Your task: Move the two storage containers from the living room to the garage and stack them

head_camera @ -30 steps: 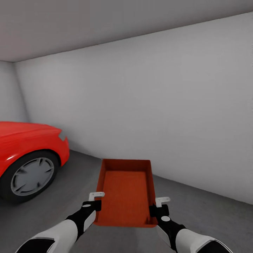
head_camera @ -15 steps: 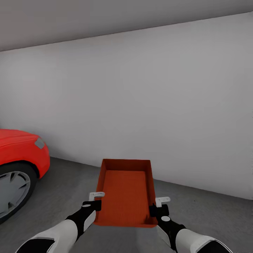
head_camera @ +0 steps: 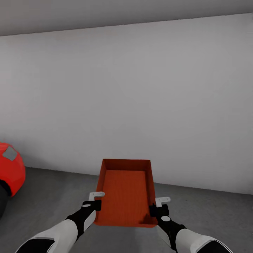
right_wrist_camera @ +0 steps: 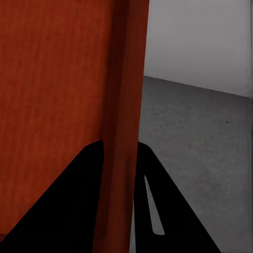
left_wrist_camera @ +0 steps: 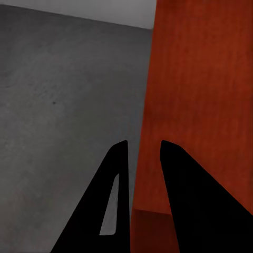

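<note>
Head view first: storage container [head_camera: 125,191], an orange-red open bin, is held out in front of the robot above the dark grey concrete floor [head_camera: 52,196], its long axis pointing at the plain white-grey wall [head_camera: 140,105]. Left gripper [head_camera: 94,201] is clamped on the bin's left wall near the near corner, and right gripper [head_camera: 159,205] is clamped on the right wall opposite it. At the far left edge sits the nose of the red car [head_camera: 10,168]. Compared with a second ago the car shows far less (its wheel and bonnet have slid out at the left as the camera turned), while bin and arms sit at the same spot in the picture.

Left wrist view: the left gripper [left_wrist_camera: 143,158] has one dark finger on each side of the container [left_wrist_camera: 205,95] wall, floor beyond.

Right wrist view: the right gripper [right_wrist_camera: 120,158] likewise straddles the container [right_wrist_camera: 58,79] wall, closed on it.
</note>
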{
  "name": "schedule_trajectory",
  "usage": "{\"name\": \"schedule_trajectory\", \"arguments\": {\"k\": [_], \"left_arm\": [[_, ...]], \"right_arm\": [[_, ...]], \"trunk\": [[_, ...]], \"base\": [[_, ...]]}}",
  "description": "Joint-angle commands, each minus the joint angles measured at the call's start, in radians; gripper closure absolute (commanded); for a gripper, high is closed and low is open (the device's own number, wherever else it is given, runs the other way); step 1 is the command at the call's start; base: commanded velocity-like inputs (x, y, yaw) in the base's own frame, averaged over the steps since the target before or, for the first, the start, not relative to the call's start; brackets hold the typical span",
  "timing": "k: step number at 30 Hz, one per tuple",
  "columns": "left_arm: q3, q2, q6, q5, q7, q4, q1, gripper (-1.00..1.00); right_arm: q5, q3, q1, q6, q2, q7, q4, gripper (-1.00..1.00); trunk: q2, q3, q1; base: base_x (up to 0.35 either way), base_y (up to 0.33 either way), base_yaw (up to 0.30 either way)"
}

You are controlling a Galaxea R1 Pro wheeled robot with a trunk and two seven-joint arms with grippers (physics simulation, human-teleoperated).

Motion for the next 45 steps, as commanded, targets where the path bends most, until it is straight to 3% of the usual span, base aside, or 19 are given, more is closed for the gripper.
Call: {"name": "schedule_trajectory", "arguments": {"k": [1, 24, 45], "left_arm": [[0.0, 0.0, 0.004, 0.0, 0.004, -0.005, 0.0, 1.0], [-0.001, 0.0, 0.002, 0.0, 0.005, -0.007, 0.0, 1.0], [0.0, 0.0, 0.002, 0.0, 0.005, -0.01, 0.0, 1.0]], "right_arm": [[-0.003, -0.074, -0.002, 0.0, 0.001, 0.001, 0.0, 1.0], [-0.003, -0.074, -0.002, 0.001, 0.0, 0.001, 0.0, 1.0], [-0.003, -0.075, -0.002, 0.001, 0.0, 0.0, 0.0, 1.0]], "trunk": [[-0.002, -0.002, 0.001], [-0.002, -0.002, 0.001], [-0.002, -0.002, 0.001]], "base": [[0.321, 0.134, -0.259], [0.318, 0.118, -0.026], [0.027, 0.009, -0.18]]}}
